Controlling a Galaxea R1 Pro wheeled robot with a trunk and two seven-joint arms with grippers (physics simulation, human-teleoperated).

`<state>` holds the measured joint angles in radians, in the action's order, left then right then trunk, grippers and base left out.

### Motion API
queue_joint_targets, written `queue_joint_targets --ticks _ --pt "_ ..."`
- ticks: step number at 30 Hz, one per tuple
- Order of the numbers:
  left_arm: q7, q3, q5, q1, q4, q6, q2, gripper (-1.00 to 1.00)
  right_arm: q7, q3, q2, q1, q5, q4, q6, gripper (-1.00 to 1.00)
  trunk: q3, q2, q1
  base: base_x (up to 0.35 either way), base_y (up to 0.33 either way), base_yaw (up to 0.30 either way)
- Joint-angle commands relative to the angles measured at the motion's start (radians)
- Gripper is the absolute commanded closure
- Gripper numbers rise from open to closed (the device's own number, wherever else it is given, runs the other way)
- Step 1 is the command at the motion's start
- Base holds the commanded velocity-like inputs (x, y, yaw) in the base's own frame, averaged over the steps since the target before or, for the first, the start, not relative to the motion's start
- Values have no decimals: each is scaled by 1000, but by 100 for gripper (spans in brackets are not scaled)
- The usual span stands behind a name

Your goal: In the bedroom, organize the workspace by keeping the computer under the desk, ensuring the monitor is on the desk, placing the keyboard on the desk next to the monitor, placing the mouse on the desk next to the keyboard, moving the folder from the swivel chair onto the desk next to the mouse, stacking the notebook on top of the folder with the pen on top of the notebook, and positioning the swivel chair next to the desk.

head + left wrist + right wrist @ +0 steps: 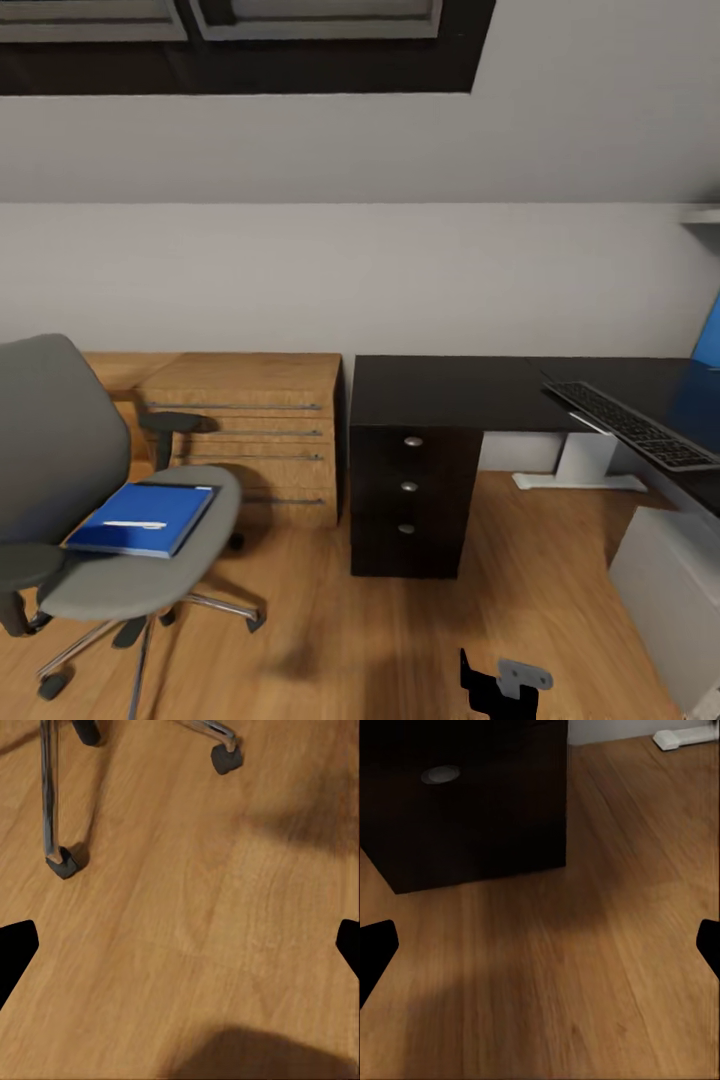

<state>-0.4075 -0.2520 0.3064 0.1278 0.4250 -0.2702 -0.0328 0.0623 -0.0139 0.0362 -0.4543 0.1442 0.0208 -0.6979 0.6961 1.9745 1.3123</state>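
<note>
The swivel chair [70, 470] stands at the left with the blue folder [140, 518] lying on its grey seat. A thin whitish pen [133, 524] rests on the folder. The black desk [440, 390] fills the middle and right, and the keyboard [630, 425] lies on its right wing. The light grey computer [665, 590] stands on the floor under that wing. The monitor, mouse and notebook are out of view. My left gripper [180, 952] hangs open over bare floor near the chair's castors [64, 862]. My right gripper [540, 952] is open above the floor before the desk's pedestal [465, 810].
A light wooden dresser [245, 430] with bar handles sits between chair and desk pedestal [410, 495]. A white foot [580, 480] stands on the floor under the desk. A blue wall panel [708, 335] shows at the far right. Part of my right arm [505, 685] shows low in the head view.
</note>
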Motion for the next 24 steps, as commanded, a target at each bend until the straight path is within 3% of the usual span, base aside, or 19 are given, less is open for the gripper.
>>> queue_joint_targets --ticks 1,17,24 --pt "-7 -9 10 0 0 -5 0 -100 1 0 0 -1 2 2 -4 -100 1 0 0 196 -136 -297" --pt "-7 -6 11 1 4 -7 -4 -100 0 0 1 -1 2 2 -4 -100 1 0 0 213 -165 -295" --pt "-8 -4 12 1 6 -2 -5 -100 -1 0 0 -1 2 2 -5 -100 -20 -49 -27 16 -14 -146"
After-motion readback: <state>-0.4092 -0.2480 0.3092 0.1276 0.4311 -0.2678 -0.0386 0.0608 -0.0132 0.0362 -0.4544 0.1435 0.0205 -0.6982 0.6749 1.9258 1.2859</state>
